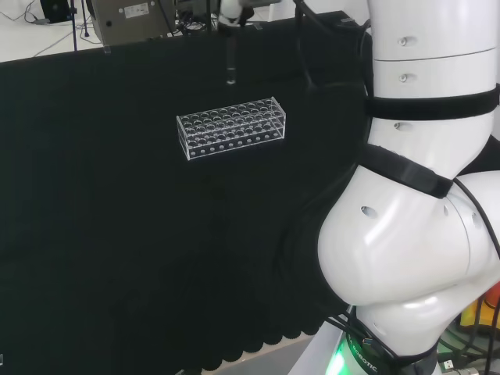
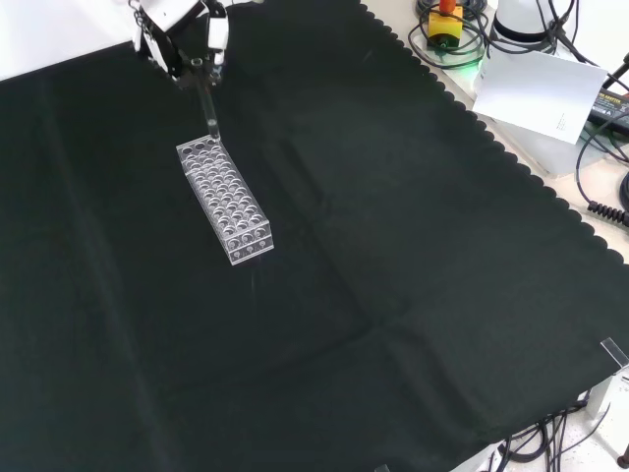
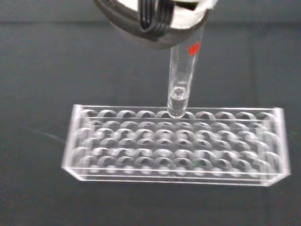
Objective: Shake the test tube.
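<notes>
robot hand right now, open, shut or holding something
Robot hand: shut on the test tube, holding it upright above the clear rack.

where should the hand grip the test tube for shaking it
At its upper end, from above. The test tube hangs upright, its rounded bottom just over the clear rack, so only the top is free. The hand already has its fingers pinched there, which looks suitable.
</notes>
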